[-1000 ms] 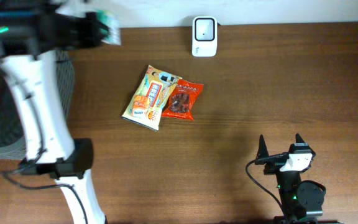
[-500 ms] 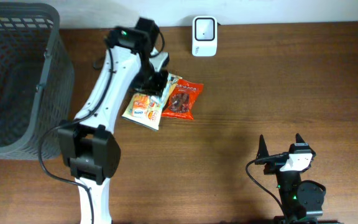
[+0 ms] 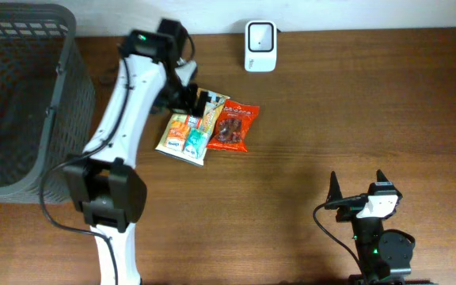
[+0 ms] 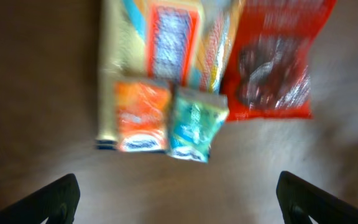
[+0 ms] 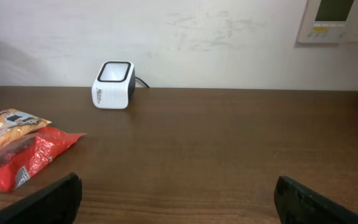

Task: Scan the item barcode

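The left pincer (image 4: 179,202) hovers wide open over the teal packet (image 4: 196,124), which lies on the yellow packet (image 4: 148,74) near the scanner (image 3: 260,36), on the scanner's robot side. Centre the jaws on one packet alone before closing. The right pincer (image 3: 357,180) is wide and empty.

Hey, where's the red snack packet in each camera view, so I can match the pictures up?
Overhead: the red snack packet lies on the table, midway across in the upper half.
Left wrist: the red snack packet fills the upper right.
Right wrist: the red snack packet sits at the lower left edge.
Shared landmark: the yellow snack bag right beside it in every view.
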{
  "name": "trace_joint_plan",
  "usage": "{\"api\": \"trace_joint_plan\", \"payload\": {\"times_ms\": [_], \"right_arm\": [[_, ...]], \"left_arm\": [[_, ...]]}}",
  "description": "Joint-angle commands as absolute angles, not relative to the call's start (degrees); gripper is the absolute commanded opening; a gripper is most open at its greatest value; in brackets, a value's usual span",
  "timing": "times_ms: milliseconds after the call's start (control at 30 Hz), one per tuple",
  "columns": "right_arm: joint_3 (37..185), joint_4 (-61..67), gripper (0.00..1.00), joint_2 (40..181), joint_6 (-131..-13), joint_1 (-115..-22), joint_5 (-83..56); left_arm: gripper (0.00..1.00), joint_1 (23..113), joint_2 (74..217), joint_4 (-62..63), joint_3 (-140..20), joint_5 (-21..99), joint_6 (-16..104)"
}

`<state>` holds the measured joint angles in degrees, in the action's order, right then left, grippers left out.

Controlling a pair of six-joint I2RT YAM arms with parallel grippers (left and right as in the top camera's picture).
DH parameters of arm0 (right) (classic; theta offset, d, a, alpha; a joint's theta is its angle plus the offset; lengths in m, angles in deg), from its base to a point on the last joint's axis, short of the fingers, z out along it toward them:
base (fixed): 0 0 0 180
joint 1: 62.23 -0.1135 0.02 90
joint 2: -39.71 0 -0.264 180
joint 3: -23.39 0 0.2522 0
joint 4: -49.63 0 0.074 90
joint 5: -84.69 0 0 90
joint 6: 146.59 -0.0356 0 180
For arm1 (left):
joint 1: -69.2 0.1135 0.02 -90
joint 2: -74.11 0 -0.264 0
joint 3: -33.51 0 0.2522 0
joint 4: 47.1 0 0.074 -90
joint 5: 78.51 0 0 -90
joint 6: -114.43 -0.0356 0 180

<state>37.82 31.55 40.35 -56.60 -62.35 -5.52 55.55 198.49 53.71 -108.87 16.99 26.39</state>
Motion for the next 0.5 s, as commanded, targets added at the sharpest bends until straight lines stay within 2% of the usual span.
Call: {"api": "trace_joint_plan", "payload": {"times_ms": [0,267,467], "right_arm": [[37.5,31.2,0.98,40.1,-56.8,-62.1,-5.0],[37.5,31.2,0.98,40.1,-56.8,-62.1,-5.0],[37.5,31.2,0.98,40.1,-56.8,-62.1,-5.0]], "left_arm": [[0.99,59.0,197.7,56.6,-119.2,15.7,26.2],[0.99,63.5,197.9,58.3,-120.8,10.0,26.6],[0.99,64.8,196.8,57.8,-121.9,9.9,26.7]]}}
